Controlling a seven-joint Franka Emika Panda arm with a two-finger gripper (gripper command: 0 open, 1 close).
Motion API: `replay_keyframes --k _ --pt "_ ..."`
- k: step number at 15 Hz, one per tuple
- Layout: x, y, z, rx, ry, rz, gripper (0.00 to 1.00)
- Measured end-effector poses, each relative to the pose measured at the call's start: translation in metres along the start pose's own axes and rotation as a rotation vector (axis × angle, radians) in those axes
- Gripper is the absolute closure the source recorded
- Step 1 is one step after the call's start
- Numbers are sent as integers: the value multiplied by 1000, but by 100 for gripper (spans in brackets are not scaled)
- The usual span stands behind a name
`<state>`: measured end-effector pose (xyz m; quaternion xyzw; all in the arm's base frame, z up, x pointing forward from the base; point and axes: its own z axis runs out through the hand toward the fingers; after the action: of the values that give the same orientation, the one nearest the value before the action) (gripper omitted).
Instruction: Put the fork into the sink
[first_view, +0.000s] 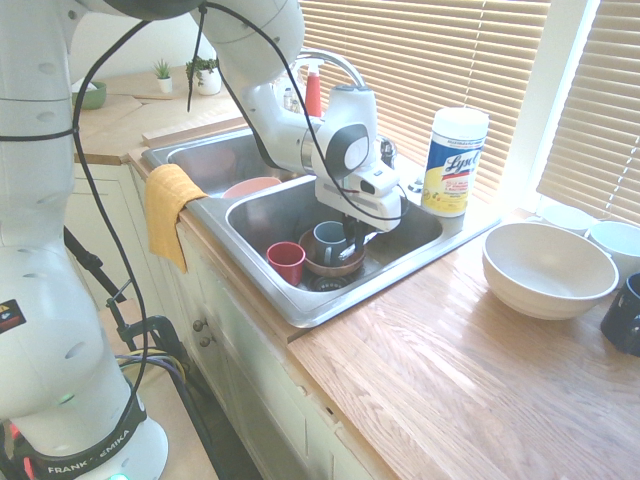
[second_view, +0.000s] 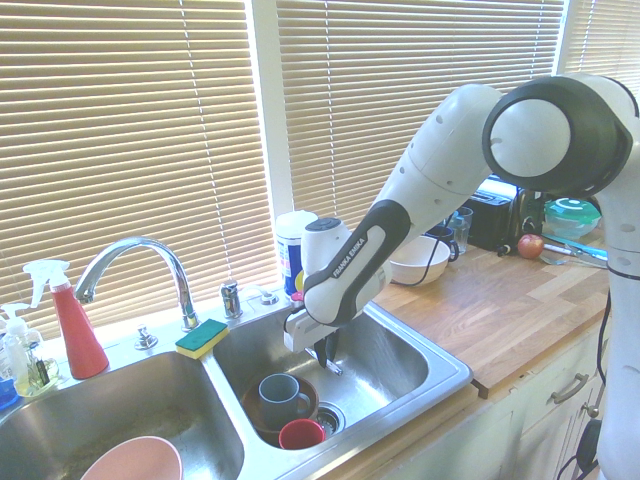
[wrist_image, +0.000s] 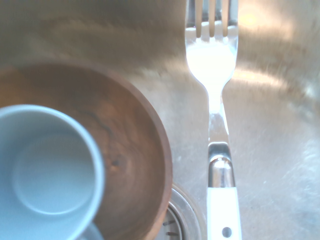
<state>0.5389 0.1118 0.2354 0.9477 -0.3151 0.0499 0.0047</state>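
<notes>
Fork (wrist_image: 216, 100), slim with a white handle and silver metal tines, hangs in the black two-finger gripper (second_view: 327, 352), pinched shut on its handle, low inside the right basin of the stainless steel sink (second_view: 425, 385), at three o'clock of the brown wooden bowl (wrist_image: 130, 150) holding a grey-blue mug (wrist_image: 47, 175). It looks light, stiff and slick, so the handle is the place to grip.

The wipes canister (first_view: 455, 160) at the sink's back edge reads "Lysol"; the robot arm (second_view: 352, 262) carries "FRANKA EMIKA".
</notes>
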Motion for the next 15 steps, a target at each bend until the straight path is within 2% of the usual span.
replay_keyframes --k 6,7,15 --pt "0 5 45 -53 -23 6 100" --pt "0 7 49 -59 -23 8 0" --pt "-1 16 77 -93 -38 19 0"
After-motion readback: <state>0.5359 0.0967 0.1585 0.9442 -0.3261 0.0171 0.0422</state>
